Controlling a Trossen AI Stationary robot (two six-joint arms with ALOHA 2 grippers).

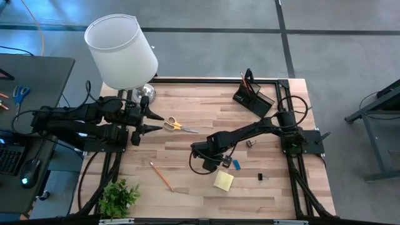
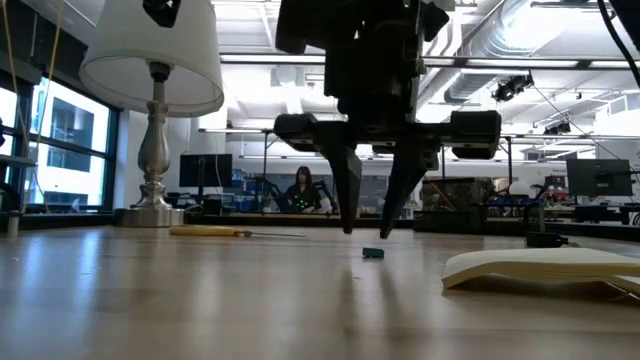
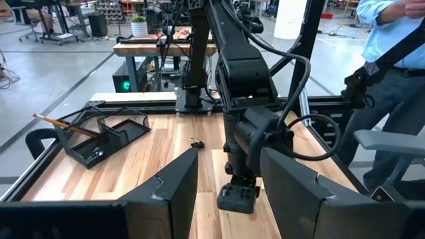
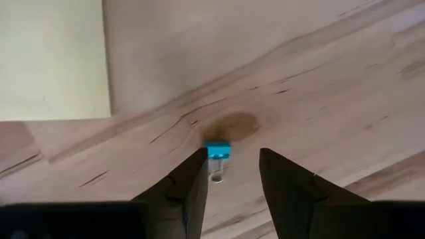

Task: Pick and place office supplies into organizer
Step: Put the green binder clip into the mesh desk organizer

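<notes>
My right gripper [image 4: 232,156] points down over the middle of the table and stands open, its fingertips just above the wood. A small blue piece [image 4: 217,151] lies flat on the table close by one fingertip, between the two fingers; it also shows in the low view [image 2: 372,253]. The yellow sticky-note pad [image 1: 223,180] lies beside it. The yellow-handled scissors [image 1: 178,126] and an orange pencil [image 1: 161,176] lie flat further left. The black organizer [image 1: 253,99] stands at the far right with pencils in it. My left gripper [image 1: 152,123] waits open at the table's left.
A white lamp [image 1: 122,50] stands at the far left corner and a small green plant [image 1: 119,197] at the near left edge. Small black clips [image 1: 262,177] lie right of the pad. A person [image 3: 392,66] stands beyond the table's near side.
</notes>
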